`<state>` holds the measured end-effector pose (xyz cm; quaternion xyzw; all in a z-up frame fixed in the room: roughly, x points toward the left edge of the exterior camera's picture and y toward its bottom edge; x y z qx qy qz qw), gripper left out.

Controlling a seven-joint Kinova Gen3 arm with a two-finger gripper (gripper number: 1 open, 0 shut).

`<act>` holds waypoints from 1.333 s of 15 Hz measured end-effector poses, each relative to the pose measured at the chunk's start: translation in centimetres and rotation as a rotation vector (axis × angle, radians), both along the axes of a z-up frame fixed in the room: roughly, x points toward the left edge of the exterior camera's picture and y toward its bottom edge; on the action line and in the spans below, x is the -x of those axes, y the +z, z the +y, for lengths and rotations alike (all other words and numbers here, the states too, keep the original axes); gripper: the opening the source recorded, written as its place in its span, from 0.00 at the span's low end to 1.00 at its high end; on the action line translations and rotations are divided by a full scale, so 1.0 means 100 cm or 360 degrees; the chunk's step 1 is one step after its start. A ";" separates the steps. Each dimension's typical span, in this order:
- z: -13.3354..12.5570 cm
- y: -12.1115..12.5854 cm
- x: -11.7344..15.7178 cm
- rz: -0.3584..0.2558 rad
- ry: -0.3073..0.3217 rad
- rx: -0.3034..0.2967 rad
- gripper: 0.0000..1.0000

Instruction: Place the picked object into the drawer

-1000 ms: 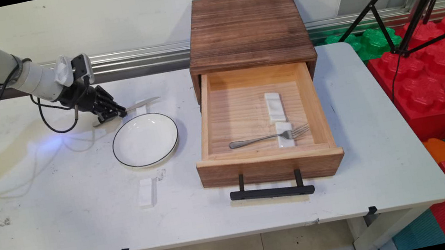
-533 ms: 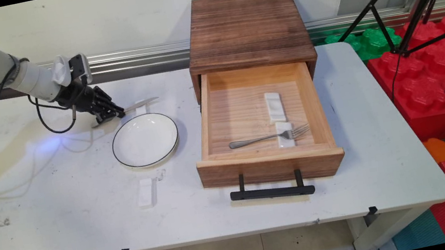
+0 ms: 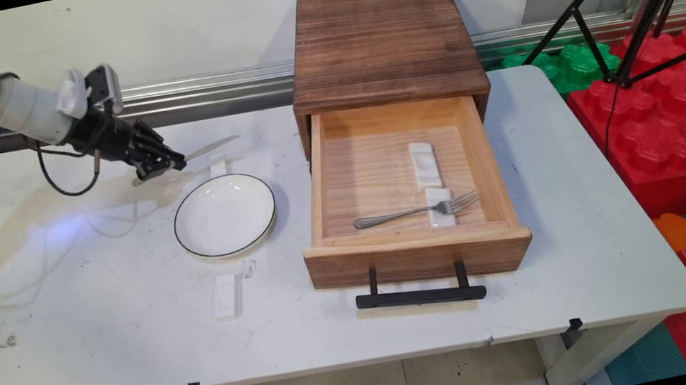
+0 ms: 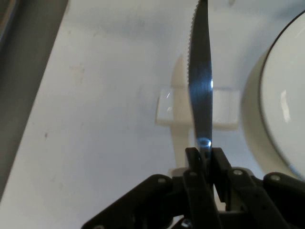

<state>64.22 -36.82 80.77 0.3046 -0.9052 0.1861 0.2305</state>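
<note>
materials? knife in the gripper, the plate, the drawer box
Knife: polished metal, likely steel; bright glint, serrated edge. The gripper is shut on it.
Plate: looks like glazed white ceramic with a thin dark rim line; could be melamine.
Drawer box: wood, visible grain, dark-stained outside, paler unstained drawer interior.

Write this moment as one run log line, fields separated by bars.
gripper: shut on knife | knife: above white rest | beside: plate
</note>
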 end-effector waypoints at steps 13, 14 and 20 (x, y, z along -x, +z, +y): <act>0.030 0.097 0.052 0.0258 -0.0223 0.0146 0.00; 0.031 0.102 0.056 0.0273 -0.0235 0.0153 0.00; 0.030 0.132 0.103 0.0397 -0.0342 0.0211 0.00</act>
